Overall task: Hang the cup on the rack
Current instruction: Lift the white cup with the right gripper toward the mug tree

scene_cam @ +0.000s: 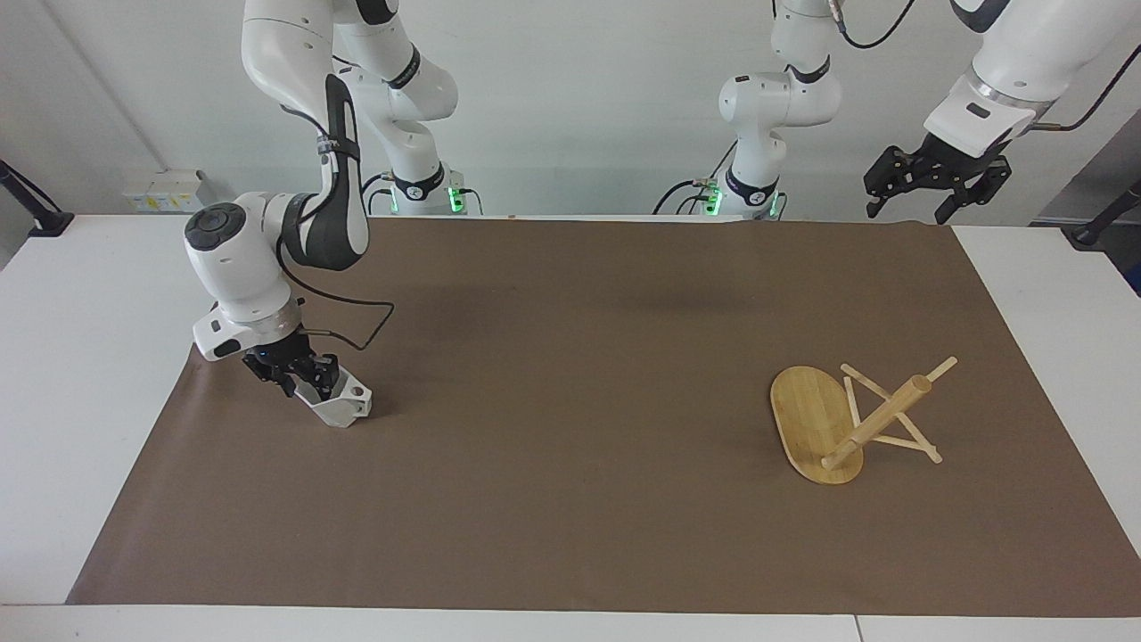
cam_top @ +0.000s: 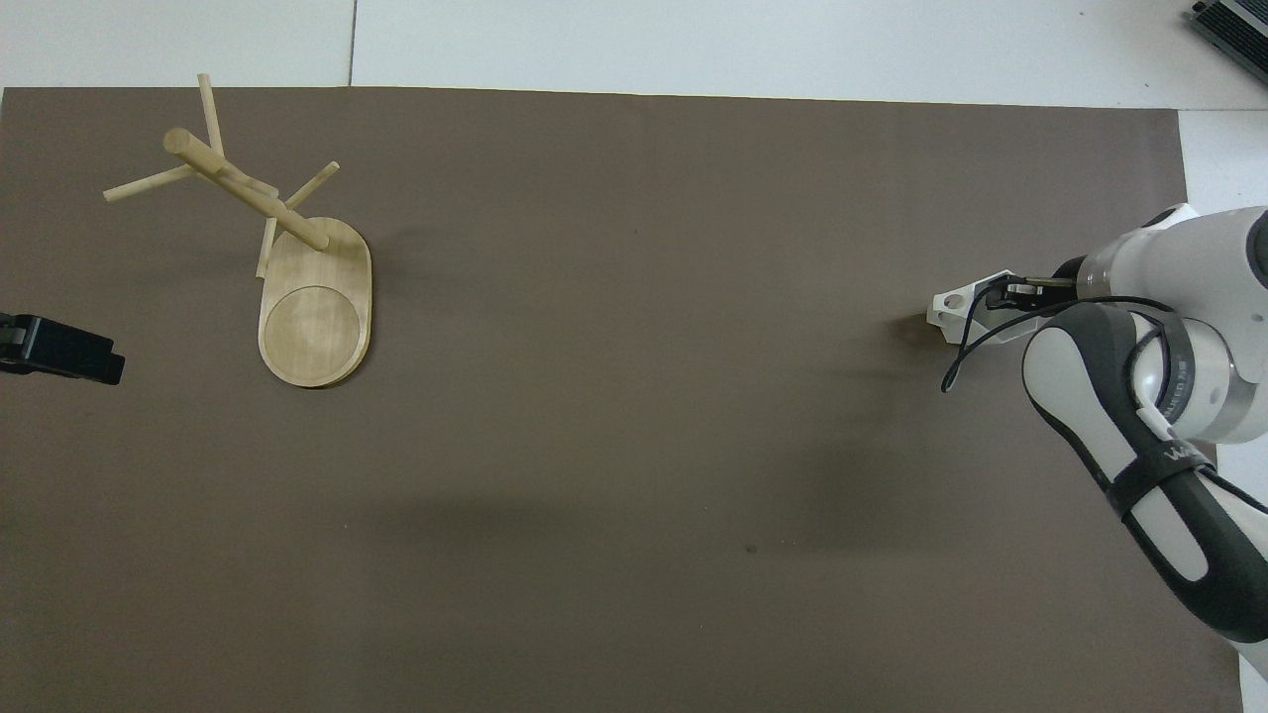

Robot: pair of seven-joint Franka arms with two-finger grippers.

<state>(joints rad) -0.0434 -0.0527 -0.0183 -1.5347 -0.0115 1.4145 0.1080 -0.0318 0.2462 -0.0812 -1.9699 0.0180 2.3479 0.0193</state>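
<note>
**Cup being gripped at the right arm's end, rack waiting at the other**

The right gripper [scene_cam: 307, 379] is closing on the rim of the one cup [scene_cam: 341, 403], which tilts on the brown mat [scene_cam: 570, 499] covering the tabletop [scene_cam: 80, 357]. The step in hand looks like the pickup. Next, the cup must be lifted and carried well across to the one rack [scene_cam: 842, 419], and its handle hole lined up with a peg. The left gripper [scene_cam: 936, 183], fingers spread and empty, waits raised over the mat's corner.
</note>
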